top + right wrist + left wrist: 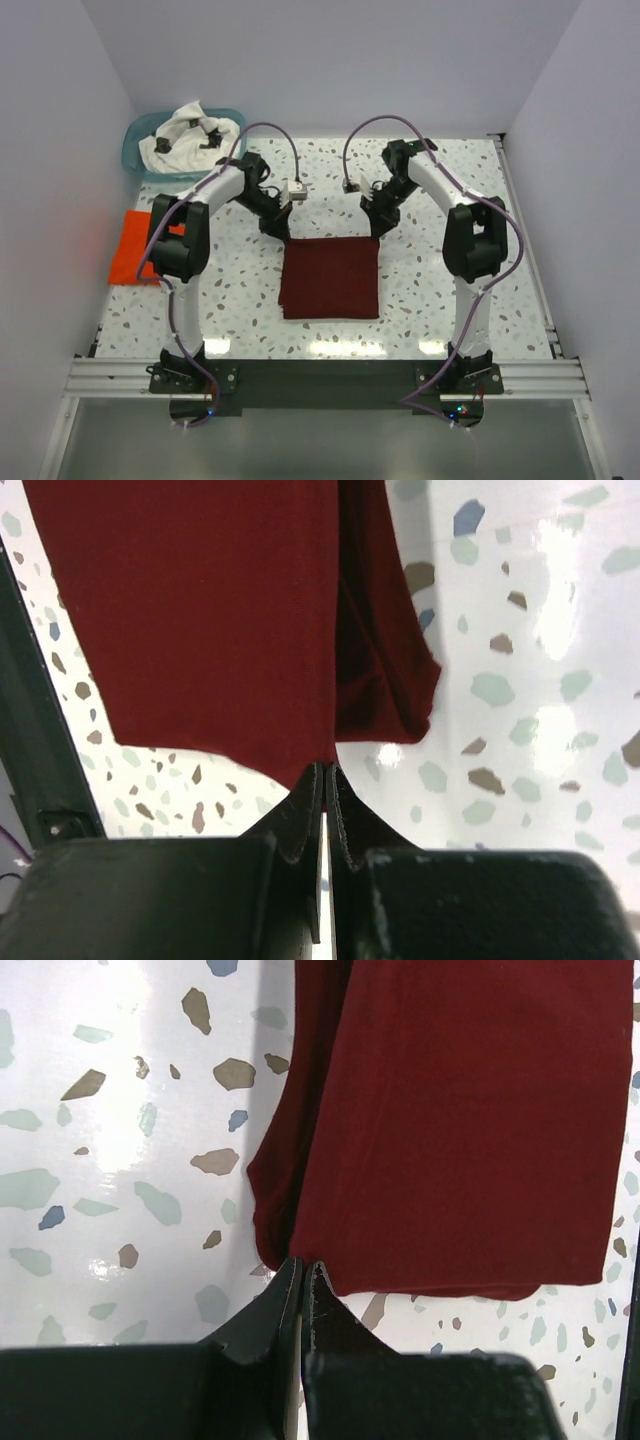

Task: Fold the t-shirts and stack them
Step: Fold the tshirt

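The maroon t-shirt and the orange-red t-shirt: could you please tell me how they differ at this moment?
The maroon t-shirt lies mid-table, folded into a neat near-square; the orange-red t-shirt sits at the left edge of the table, partly hidden behind the left arm. The left hand and right hand are shut on the maroon t-shirt's far corners; no hand holds the orange-red t-shirt. Only the orange-red one lies flat on the table, as the maroon one's far edge is held up; both are outside the basket.
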### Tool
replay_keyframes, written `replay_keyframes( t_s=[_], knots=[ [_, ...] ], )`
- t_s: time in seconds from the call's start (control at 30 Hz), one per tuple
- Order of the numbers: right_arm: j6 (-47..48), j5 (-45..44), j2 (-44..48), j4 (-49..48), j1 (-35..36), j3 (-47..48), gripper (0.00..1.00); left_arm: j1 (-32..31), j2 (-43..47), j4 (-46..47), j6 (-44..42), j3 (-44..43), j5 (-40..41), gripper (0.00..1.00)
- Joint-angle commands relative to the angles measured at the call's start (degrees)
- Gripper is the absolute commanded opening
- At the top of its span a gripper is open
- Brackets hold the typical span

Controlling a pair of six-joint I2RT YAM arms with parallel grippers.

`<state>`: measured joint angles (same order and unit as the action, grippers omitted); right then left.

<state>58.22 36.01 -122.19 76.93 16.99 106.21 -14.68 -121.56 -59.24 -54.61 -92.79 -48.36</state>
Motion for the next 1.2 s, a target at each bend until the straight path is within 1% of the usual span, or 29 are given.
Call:
replay_keyframes(
  t_s=[0.0, 0.1, 0.23, 0.27, 0.4, 0.5, 0.57, 0.6, 0.63, 0.67, 0.7, 0.73, 0.77, 0.8, 0.83, 0.87, 0.9, 0.93, 0.97, 1.0, 1.03, 1.07, 1.1, 1.13, 1.17],
  knots=[
    [-2.0, -4.5, 3.7, 5.3, -0.9, -0.8, 0.0, 1.2, 3.7, 1.8, 0.6, -0.8, 0.4, 0.0],
    [-5.5, -6.9, 0.3, 1.0, -1.0, 0.9, 0.0, 2.6, 1.6, 3.2, 2.0, -1.8, 2.0, 0.0],
    [-11.1, -9.8, -3.3, -7.6, -1.3, 2.8, 0.0, 3.4, -1.1, 6.4, 4.8, -4.4, 4.4, 0.0],
    [-12.2, -10.3, -3.9, -9.1, -1.3, 3.4, 0.0, 3.4, -2.4, 8.8, 6.0, -4.8, 5.5, 0.0],
    [-16.2, -15.2, -7.7, -15.9, -1.4, 4.1, 0.0, 3.4, -6.4, 13.2, 11.2, -8.3, 7.7, 0.0],
    [-20.4, -18.0, -9.4, -24.1, -1.4, 4.3, 0.0, 3.4, -8.1, 18.1, 14.9, -7.5, 9.9, 0.0],
    [-22.9, -18.2, -10.4, -24.8, -1.3, 6.5, 0.0, 3.4, -8.5, 21.6, 17.0, -6.6, 12.6, 0.0],
    [-23.8, -18.2, -10.9, -24.6, -1.4, 7.3, 0.0, 3.6, -8.4, 22.8, 17.8, -6.5, 13.6, 0.05],
    [-24.5, -17.9, -11.0, -24.2, -1.3, 9.0, 0.01, 4.0, -7.5, 24.5, 18.7, -6.4, 14.3, 0.2],
    [-24.8, -17.6, -10.6, -23.2, -1.3, 9.9, 0.27, 4.4, -6.5, 25.1, 20.3, -6.3, 13.9, 0.27],
    [-26.3, -17.1, -9.9, -22.0, -1.4, 10.5, 0.39, 4.9, -5.3, 25.9, 21.5, -5.8, 13.1, 0.33],
    [-27.2, -15.8, -6.9, -21.8, -1.4, 10.2, 0.47, 5.7, -1.8, 27.7, 22.7, -5.3, 12.2, 0.45],
    [-28.0, -14.6, -4.7, -21.8, -1.5, 9.3, 0.57, 5.9, 0.2, 28.0, 25.2, -4.2, 10.5, 0.49],
    [-29.7, -13.0, -2.5, -21.9, -1.6, 8.1, 0.6, 5.9, 2.2, 27.6, 26.1, -3.9, 9.5, 0.52],
    [-30.8, -11.2, 0.3, -21.9, -1.6, 5.4, 0.64, 6.0, 6.0, 26.8, 27.1, -3.5, 8.1, 0.54],
    [-32.4, -6.7, 5.2, -22.3, -1.6, 3.6, 0.7, 5.9, 8.2, 26.3, 31.3, -1.6, 4.3, 0.54],
    [-35.9, -3.7, 7.8, -22.7, -1.5, 1.7, 0.71, 5.7, 10.2, 26.5, 34.1, 0.1, 1.7, 0.55],
    [-37.7, -0.4, 9.9, -23.0, -1.5, -2.5, 0.71, 5.5, 14.5, 28.6, 37.5, 2.5, -3.3, 0.56],
    [-39.9, 2.8, 14.0, -23.7, -1.4, -5.0, 0.71, 5.1, 16.6, 30.7, 45.1, 5.5, -5.8, 0.56],
    [-45.5, 8.9, 15.7, -26.0, -0.7, -8.0, 0.7, 3.8, 19.0, 33.5, 49.3, 12.9, -8.0, 0.56],
    [-48.0, 11.5, 17.0, -27.3, 0.0, -14.0, 0.69, 2.8, 23.5, 40.8, 53.6, 17.3, -11.4, 0.56],
    [-50.5, 13.4, 19.3, -28.7, 0.8, -17.0, 0.66, 1.8, 25.6, 45.3, 62.6, 25.7, -12.8, 0.55],
    [-54.0, 17.0, 20.1, -30.9, 2.8, -19.7, 0.64, -0.9, 27.8, 49.9, 66.7, 29.8, -13.5, 0.55],
    [-55.9, 18.1, 20.9, -32.5, 4.0, -24.8, 0.63, -2.3, 30.9, 58.1, 70.4, 33.4, -13.9, 0.55],
    [-60.3, 19.3, 21.4, -34.1, 4.9, -27.3, 0.56, -3.5, 31.9, 61.8, 76.2, 38.8, -14.6, 0.55]
  ],
)
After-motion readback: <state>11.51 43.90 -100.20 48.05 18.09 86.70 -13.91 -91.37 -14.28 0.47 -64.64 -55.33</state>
